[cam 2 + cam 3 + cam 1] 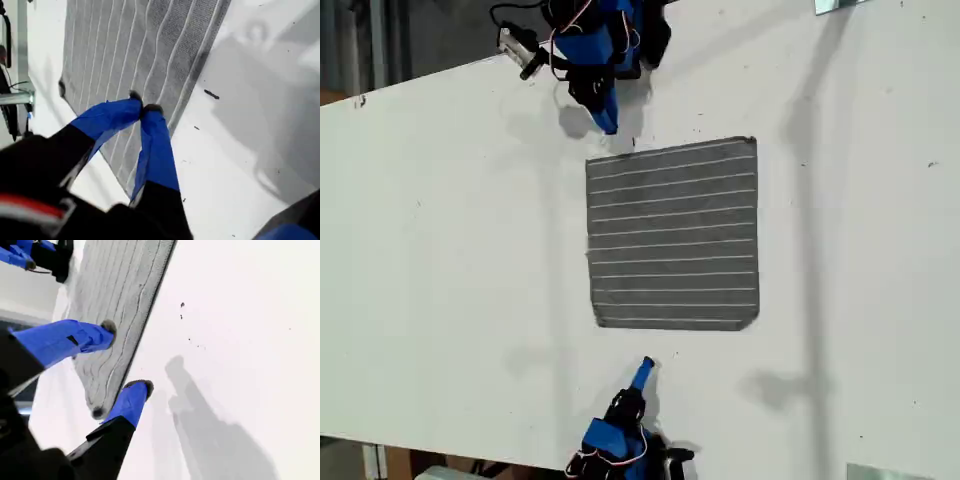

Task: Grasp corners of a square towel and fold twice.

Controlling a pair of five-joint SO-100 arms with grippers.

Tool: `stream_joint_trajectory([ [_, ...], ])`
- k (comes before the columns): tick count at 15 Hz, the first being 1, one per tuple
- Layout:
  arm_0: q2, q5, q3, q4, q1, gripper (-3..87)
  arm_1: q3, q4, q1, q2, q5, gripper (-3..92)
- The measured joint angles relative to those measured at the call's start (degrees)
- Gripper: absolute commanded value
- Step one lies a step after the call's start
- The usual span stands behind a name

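Note:
The towel (pixel 672 235) lies flat and unfolded on the white table (pixel 450 260), dark grey with thin white stripes. My first gripper (pixel 646 364) is shut just off the towel's edge nearest the exterior view's bottom. In its wrist view the tips (pixel 143 107) meet above the towel (pixel 135 45) with no cloth between them. My second gripper (pixel 607 125) hangs open near the towel's corner (pixel 592 160) at the exterior view's upper left. Its two fingers (pixel 131 402) are just past the towel's edge (pixel 120 300), above bare table.
White tabletop surrounds the towel on all sides, widest toward the exterior view's left. A long shadow (pixel 810 200) runs down the table on the exterior view's right. Cables and a plug (pixel 520 45) sit by the second arm's base. A metal bracket (pixel 15 96) shows beyond the towel.

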Motion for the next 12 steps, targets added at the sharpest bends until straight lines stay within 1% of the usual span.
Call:
stream_joint_trajectory([
  [1,-0.1,-0.4,0.0,0.0,-0.5,21.2,1.0,-0.8,-0.5,-0.2,-0.1,18.0],
  [2,-0.3,-6.8,0.0,0.0,-5.4,21.2,5.6,-3.1,-6.3,-1.0,-4.2,17.9],
  [3,-0.3,-19.0,0.0,0.0,-8.8,21.3,6.4,-4.0,-9.6,-0.5,-6.2,18.0],
  [4,-0.3,-27.7,0.0,0.0,-9.8,21.4,6.7,-4.5,-10.3,-0.5,-6.2,18.1],
  [6,-0.4,-31.6,0.0,0.0,-9.7,22.5,6.9,-4.7,-10.6,-0.6,-6.7,17.9],
  [9,-0.6,-33.0,0.0,0.0,-9.8,23.6,6.9,-5.2,-12.2,-1.4,-7.0,20.4],
  [10,-0.6,-33.0,0.0,0.0,-9.8,23.6,6.4,-5.1,-11.4,-1.9,-8.2,20.9],
  [12,-0.6,-33.2,0.0,0.0,-9.8,23.7,-4.5,-0.8,-9.7,-8.5,-12.0,22.6],
])
